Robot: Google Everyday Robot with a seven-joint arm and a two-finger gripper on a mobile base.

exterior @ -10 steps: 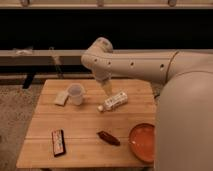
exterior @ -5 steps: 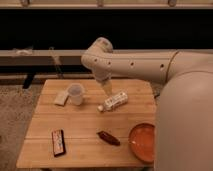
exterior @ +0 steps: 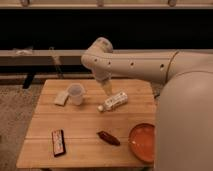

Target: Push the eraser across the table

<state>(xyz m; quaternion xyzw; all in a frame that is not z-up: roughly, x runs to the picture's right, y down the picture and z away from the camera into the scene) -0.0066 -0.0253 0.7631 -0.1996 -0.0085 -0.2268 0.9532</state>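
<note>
The eraser (exterior: pixel 58 142), a small flat black block with a red-and-white face, lies near the front left corner of the table (exterior: pixel 85 117), a small square table with a light wooden plank top. My white arm reaches in from the right over the table's far side. The gripper (exterior: pixel 107 89) points down above the middle back of the table, high above a white bottle. It is well behind and to the right of the eraser and holds nothing that I can see.
A white bottle (exterior: pixel 113 101) lies on its side mid-table. A clear plastic cup (exterior: pixel 75 93) and a pale beige pad (exterior: pixel 61 98) sit at the back left. A dark red-brown oblong thing (exterior: pixel 108 138) and an orange bowl (exterior: pixel 142 141) sit at the front right.
</note>
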